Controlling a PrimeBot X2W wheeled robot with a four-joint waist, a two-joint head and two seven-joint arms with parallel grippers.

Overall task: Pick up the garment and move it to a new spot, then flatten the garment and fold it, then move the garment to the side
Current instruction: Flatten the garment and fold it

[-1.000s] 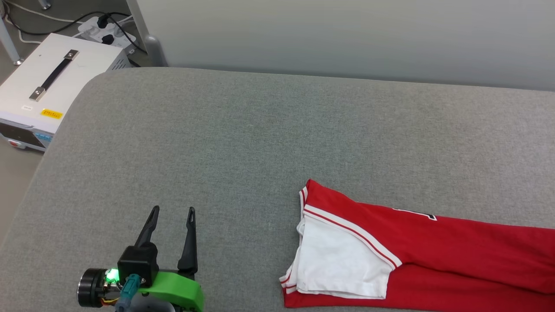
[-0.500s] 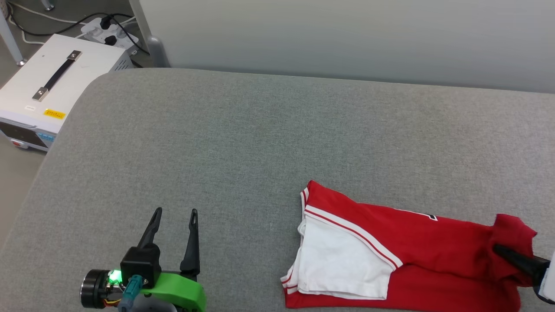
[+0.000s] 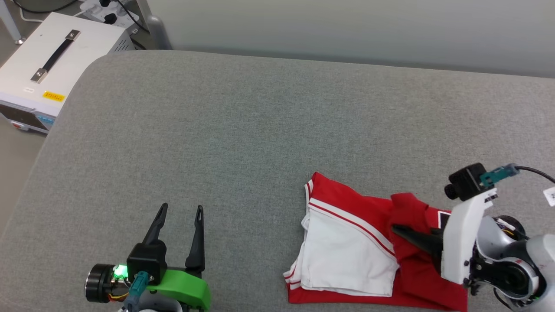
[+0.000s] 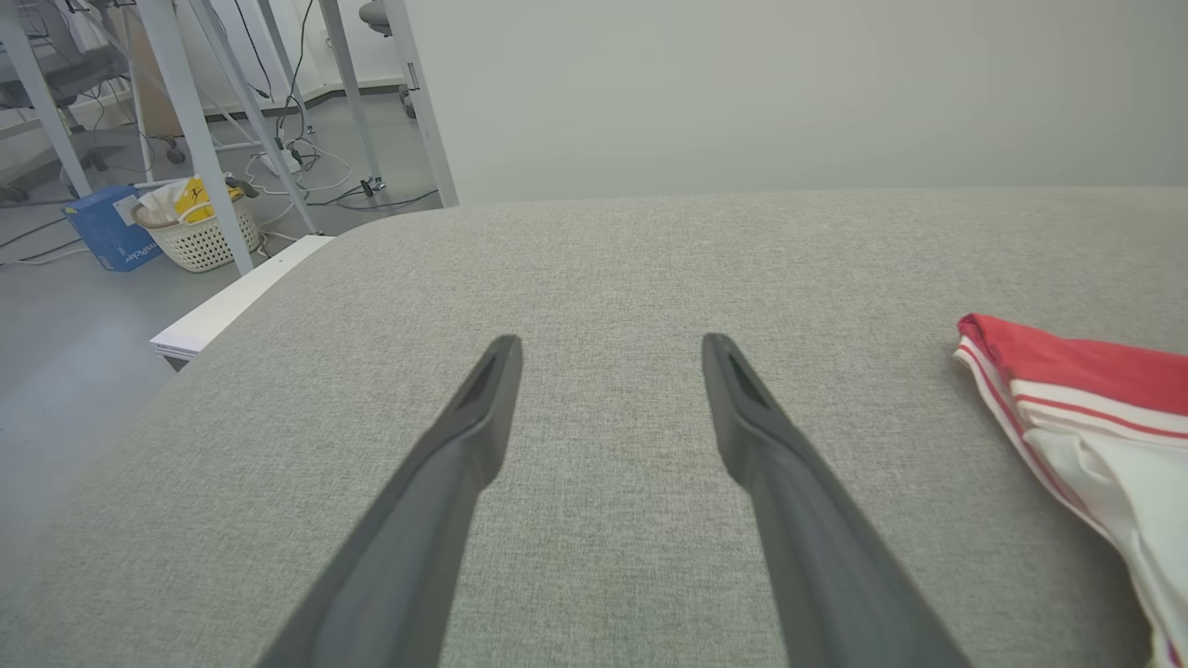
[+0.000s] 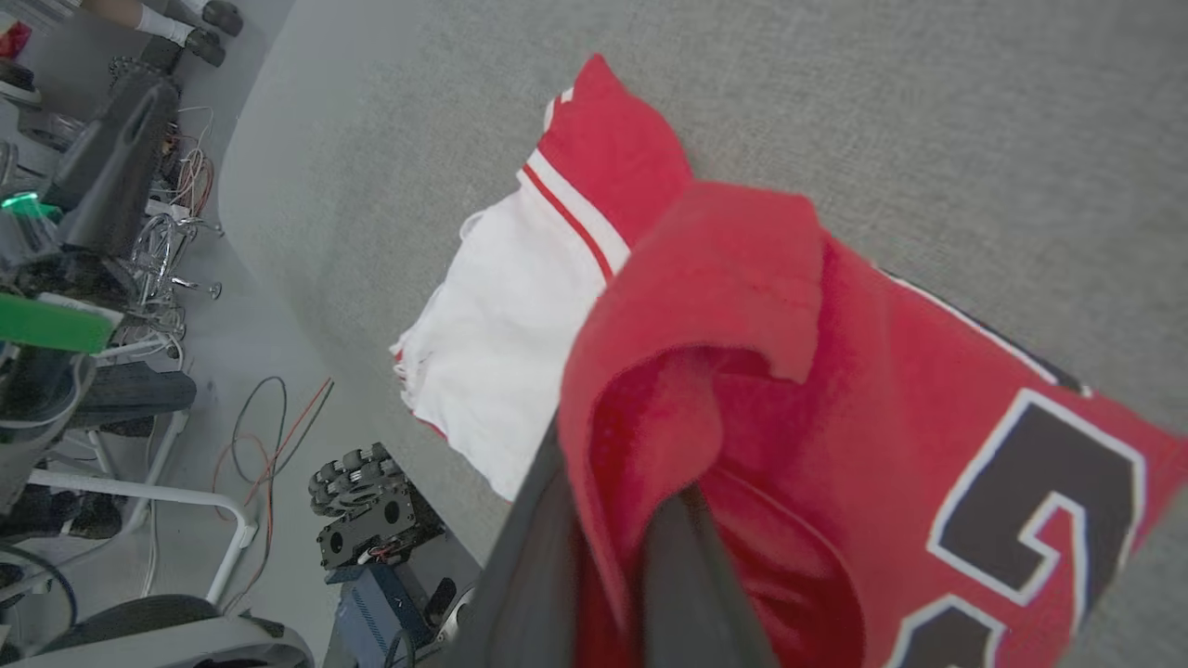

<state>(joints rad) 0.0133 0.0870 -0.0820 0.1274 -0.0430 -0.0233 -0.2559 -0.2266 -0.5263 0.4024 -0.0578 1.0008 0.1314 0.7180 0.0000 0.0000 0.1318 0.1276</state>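
Note:
The garment (image 3: 347, 247), a red jersey with a white sleeve and striped trim, lies on the grey table (image 3: 260, 130) at the lower right. My right gripper (image 3: 396, 228) is shut on a red fold of it, held over the red body just right of the white sleeve and pointing left. In the right wrist view the red cloth (image 5: 705, 306) drapes over the fingers (image 5: 682, 594), and a black white-outlined numeral (image 5: 1039, 501) shows. My left gripper (image 3: 181, 210) stands open at the lower left, over bare table. Its fingers (image 4: 464, 455) hold nothing, with the jersey's edge (image 4: 1067, 380) to their right.
A white box with a black handle (image 3: 47, 60) sits on the floor off the table's far left corner, by a power strip (image 3: 108, 8). A pale wall (image 3: 347, 26) runs behind the table. The left wrist view has a basket (image 4: 200, 232) and metal legs on the floor.
My right gripper has carried the red end of the jersey leftward, folding it over the body toward the white sleeve. The camera has tilted slightly. The left gripper has stayed put.

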